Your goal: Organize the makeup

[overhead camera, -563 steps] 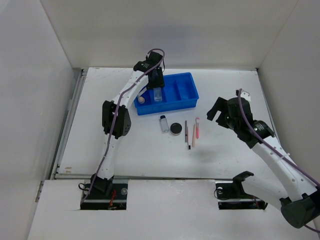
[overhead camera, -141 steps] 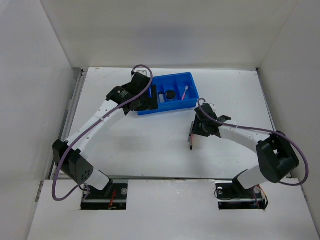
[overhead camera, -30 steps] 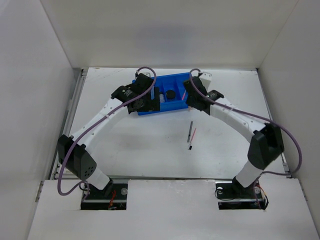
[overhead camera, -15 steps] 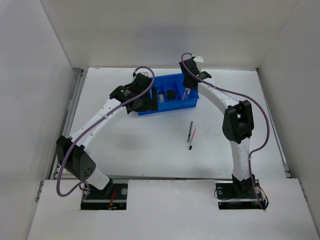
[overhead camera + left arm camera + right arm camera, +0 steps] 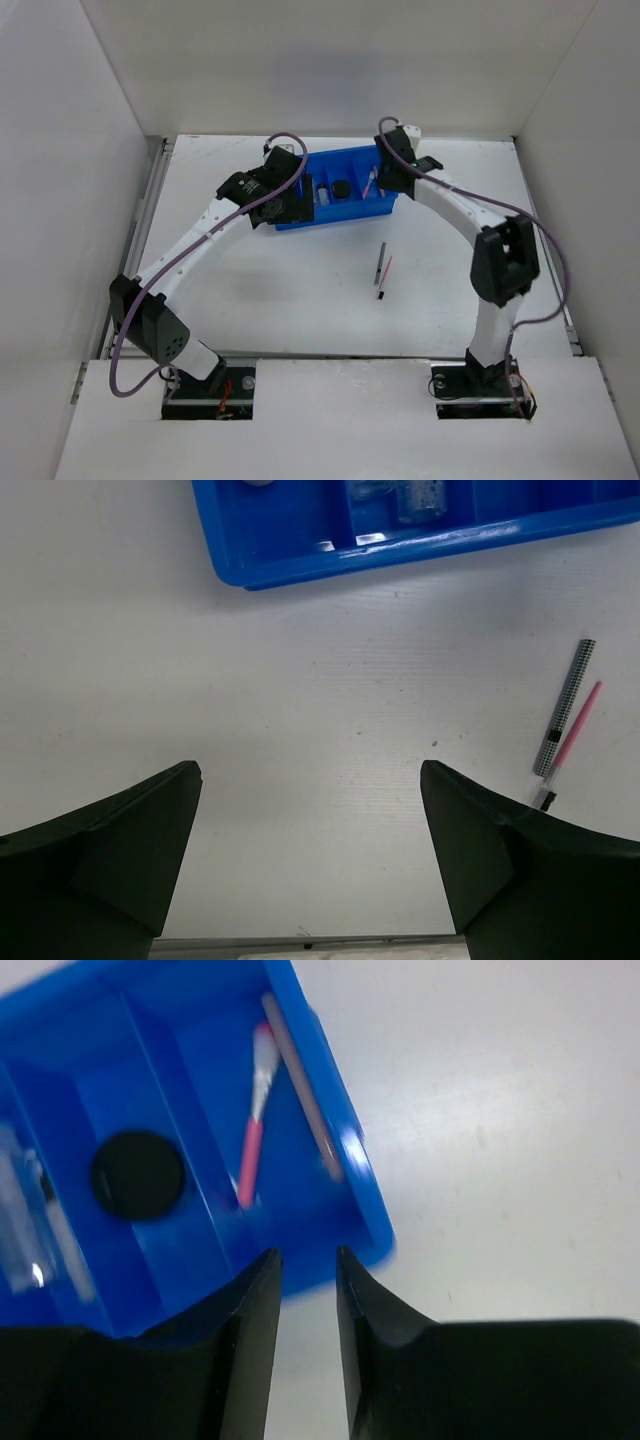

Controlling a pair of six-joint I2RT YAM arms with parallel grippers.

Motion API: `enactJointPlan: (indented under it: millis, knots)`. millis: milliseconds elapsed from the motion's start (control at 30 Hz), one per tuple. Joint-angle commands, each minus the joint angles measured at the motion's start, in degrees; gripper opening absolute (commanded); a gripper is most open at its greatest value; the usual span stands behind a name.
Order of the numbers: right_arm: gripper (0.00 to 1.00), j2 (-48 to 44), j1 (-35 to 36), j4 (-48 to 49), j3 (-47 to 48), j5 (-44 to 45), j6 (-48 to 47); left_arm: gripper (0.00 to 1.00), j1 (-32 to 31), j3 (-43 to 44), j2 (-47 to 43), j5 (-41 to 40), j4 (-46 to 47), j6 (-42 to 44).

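Note:
The blue tray [image 5: 340, 218] lies at the back middle of the table. In the right wrist view its right compartment [image 5: 215, 1055] holds a pink pencil [image 5: 252, 1125] and a tan pencil [image 5: 300, 1100]. The middle compartment holds the round black jar [image 5: 138, 1175], and a clear bottle [image 5: 30, 1235] lies further left. My right gripper [image 5: 308, 1255] hovers over the tray's near right corner, open by a narrow gap with nothing in it. A dark checkered pencil [image 5: 565, 705] and a thin pink pencil [image 5: 578, 723] lie on the table. My left gripper [image 5: 310, 780] stands wide open and empty over bare table beside the tray.
White walls close in the table on the left, back and right. The two loose pencils [image 5: 383, 268] lie in front of the tray, between the arms. The left arm [image 5: 200, 240] arcs across the left half of the table.
My right gripper's jaws have closed to a narrow gap over the tray's right compartment, and its arm has swung. The left arm has moved across and up.

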Motion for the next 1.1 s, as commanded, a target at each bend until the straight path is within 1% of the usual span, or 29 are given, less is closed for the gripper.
enactJointPlan:
  millis: [0, 33, 133, 167, 200, 267, 333, 400, 500, 667, 833, 933, 1067]
  knots:
    - [0.34, -14.3, 0.4, 6.4, -11.6, -4.1, 4.7, 0.89, 0.3, 0.6, -2.6, -1.0, -0.3, 0.7]
    - [0.32, -18.5, 0.4, 7.0, -18.4, -6.6, 6.0, 0.89, 0.3, 0.0, -2.6, -1.0, -0.3, 0.7]
    - [0.31, -22.9, 1.3, 8.4, -27.2, -9.1, 9.2, 0.89, 0.3, 0.0, -2.6, -1.0, -0.3, 0.7]
    - [0.31, -23.9, 1.9, 8.4, -31.6, -9.7, 9.2, 0.89, 0.3, 0.0, -2.6, -1.0, -0.3, 0.7]
    - [0.31, -25.2, 2.5, 8.9, -33.5, -9.7, 10.1, 0.89, 0.3, 0.0, -2.6, -0.4, 0.2, 0.7]
    - [0.35, -25.2, 4.0, 9.7, -38.3, -12.1, 10.7, 0.89, 0.3, 0.0, -2.6, -0.4, 0.2, 0.7]
    - [0.38, -25.2, 4.8, 11.2, -40.5, -13.7, 11.4, 0.89, 0.3, 0.0, -2.6, -0.4, 0.2, 0.7]
    - [0.38, -23.2, 5.7, 12.3, -41.8, -15.0, 12.0, 0.89, 0.3, -0.5, -2.6, -0.4, 0.2, 0.7]
    - [0.38, -21.6, 7.2, 12.8, -42.9, -14.5, 13.4, 0.89, 0.3, -1.0, -2.6, 0.1, 0.2, 0.7]
    - [0.38, -17.2, 7.8, 14.1, -42.9, -14.5, 13.4, 0.89, 0.3, -1.0, -2.6, 0.1, 0.2, 0.2]
    - [0.38, -14.1, 9.1, 13.5, -42.4, -10.4, 13.4, 0.89, 0.3, -0.5, -2.6, 0.1, 0.2, 0.2]
    - [0.37, -12.5, 10.3, 11.3, -41.2, -8.0, 13.4, 0.89, 0.3, -0.5, -2.6, 0.1, 0.2, 0.7]
    - [0.22, -11.6, 12.1, 9.2, -39.7, -4.9, 13.9, 0.89, 0.3, -0.5, -2.6, 0.1, 0.2, 0.7]
